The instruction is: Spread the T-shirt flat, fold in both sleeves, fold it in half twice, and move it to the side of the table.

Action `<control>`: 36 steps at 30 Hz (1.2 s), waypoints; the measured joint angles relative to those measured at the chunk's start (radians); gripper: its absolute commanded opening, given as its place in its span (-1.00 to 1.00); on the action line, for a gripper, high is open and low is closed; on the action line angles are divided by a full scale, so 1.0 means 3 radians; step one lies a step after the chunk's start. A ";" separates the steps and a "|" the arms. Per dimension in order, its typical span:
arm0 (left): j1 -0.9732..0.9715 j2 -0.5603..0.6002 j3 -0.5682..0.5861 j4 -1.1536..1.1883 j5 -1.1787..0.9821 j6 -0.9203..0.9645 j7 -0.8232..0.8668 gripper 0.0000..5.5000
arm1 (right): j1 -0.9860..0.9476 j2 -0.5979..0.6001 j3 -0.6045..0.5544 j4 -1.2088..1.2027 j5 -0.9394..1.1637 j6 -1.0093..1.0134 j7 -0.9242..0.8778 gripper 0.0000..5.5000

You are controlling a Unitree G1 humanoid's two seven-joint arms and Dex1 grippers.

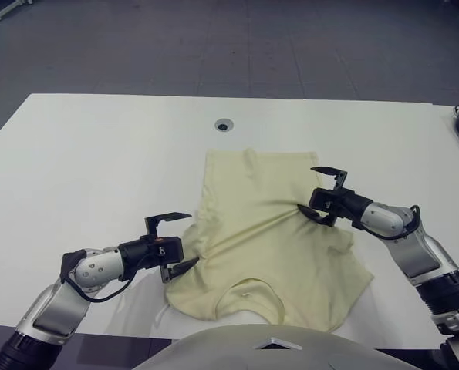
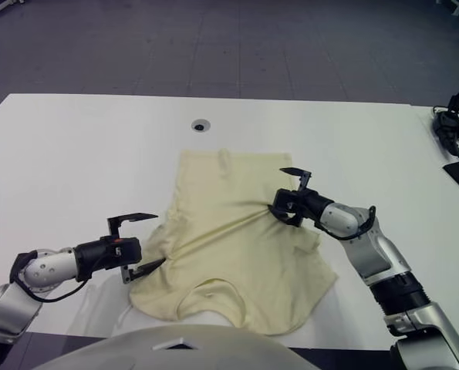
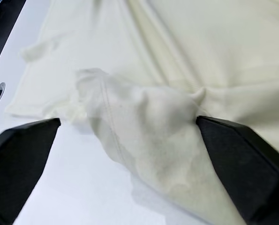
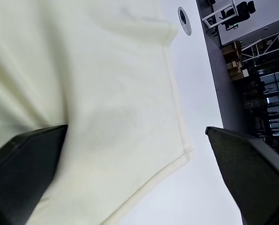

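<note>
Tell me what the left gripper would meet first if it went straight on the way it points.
Probably the bunched sleeve edge of the T-shirt, which lies just ahead of the left gripper, in line with the gap between its open fingers.

1. The T-shirt [image 1: 268, 231] is a plain pale cream-yellow.
2. The table [image 1: 98, 154] is plain white; its hole [image 1: 224, 125] is dark with a grey ring.
3. The left gripper [image 1: 192, 239] and right gripper [image 1: 306, 189] have black fingers, and the left carries a small red mark.
4. The floor [image 1: 214, 46] is dark grey, with a faint tile grid.
</note>
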 measured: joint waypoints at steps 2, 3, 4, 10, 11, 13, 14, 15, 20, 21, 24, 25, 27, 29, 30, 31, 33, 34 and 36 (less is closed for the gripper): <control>0.0038 -0.0044 0.0019 -0.0069 -0.0056 0.0173 0.0037 0.96 | 0.0024 -0.0026 -0.0014 0.0000 0.0000 0.0000 0.0011 0.96; 0.0055 -0.0070 0.0032 -0.0133 -0.0055 0.0307 0.0087 0.96 | 0.0037 -0.0036 -0.0027 0.0000 0.0000 0.0000 0.0016 0.96; 0.0067 -0.0087 0.0044 -0.0165 -0.0054 0.0388 0.0125 0.96 | 0.0047 -0.0037 -0.0035 0.0000 0.0000 0.0000 0.0019 0.96; 0.0088 -0.0125 0.0190 -0.0184 -0.0042 0.0693 0.0241 0.96 | 0.0080 -0.0041 -0.0059 0.0008 -0.0018 0.0006 0.0053 0.96; 0.0110 -0.0113 0.0210 -0.0178 -0.0041 0.0682 0.0242 0.96 | 0.0076 -0.0041 -0.0058 0.0015 -0.0025 0.0006 0.0054 0.96; 0.0159 -0.0063 0.0257 -0.0178 -0.0045 0.0667 0.0233 0.96 | 0.0057 -0.0041 -0.0056 0.0029 -0.0044 0.0005 0.0063 0.96; 0.0183 -0.0039 0.0291 -0.0177 -0.0050 0.0660 0.0219 0.96 | 0.0050 -0.0041 -0.0055 0.0033 -0.0053 0.0005 0.0067 0.96; 0.0200 -0.0028 0.0321 -0.0172 -0.0057 0.0654 0.0197 0.96 | 0.0048 -0.0041 -0.0056 0.0034 -0.0058 0.0004 0.0068 0.96; 0.0259 0.0021 0.0441 -0.0119 -0.0109 0.0591 0.0128 0.96 | 0.0019 -0.0040 -0.0056 0.0079 -0.0087 -0.0023 0.0068 0.96; 0.0261 0.0041 0.0450 -0.0117 -0.0112 0.0583 0.0110 0.96 | 0.0018 -0.0039 -0.0057 0.0080 -0.0088 -0.0023 0.0067 0.96; 0.0287 0.0101 0.0481 -0.0130 -0.0131 0.0527 0.0025 0.96 | 0.0010 -0.0033 -0.0067 0.0080 -0.0088 -0.0023 0.0067 0.96; 0.0315 0.0110 0.0490 -0.0144 -0.0157 0.0518 0.0001 0.96 | 0.0002 -0.0029 -0.0071 0.0080 -0.0088 -0.0023 0.0065 0.96; 0.0395 0.0115 0.0507 -0.0216 -0.0219 0.0512 -0.0066 0.96 | -0.0007 -0.0022 -0.0073 0.0088 -0.0088 -0.0025 0.0065 0.96; 0.0480 0.0118 0.0530 -0.0305 -0.0318 0.0514 -0.0151 0.96 | -0.0004 -0.0006 -0.0096 0.0085 -0.0049 -0.0023 0.0080 0.96; 0.0507 0.0118 0.0548 -0.0358 -0.0388 0.0511 -0.0195 0.96 | 0.0016 0.0007 -0.0126 0.0074 0.0012 -0.0018 0.0103 0.96; 0.0515 0.0117 0.0566 -0.0428 -0.0502 0.0474 -0.0255 0.96 | 0.0056 0.0030 -0.0157 0.0031 0.0109 -0.0010 0.0152 0.96; 0.0524 0.0118 0.0591 -0.0588 -0.0695 0.0371 -0.0403 0.96 | 0.0116 0.0120 -0.0172 -0.0083 0.0289 0.0004 0.0235 0.96; 0.0527 0.0126 0.0597 -0.0650 -0.0778 0.0329 -0.0470 0.96 | 0.0132 0.0173 -0.0172 -0.0131 0.0341 0.0013 0.0258 0.96; 0.0506 0.0130 0.0597 -0.0690 -0.0862 0.0319 -0.0517 0.96 | 0.0139 0.0236 -0.0182 -0.0211 0.0431 0.0030 0.0288 0.96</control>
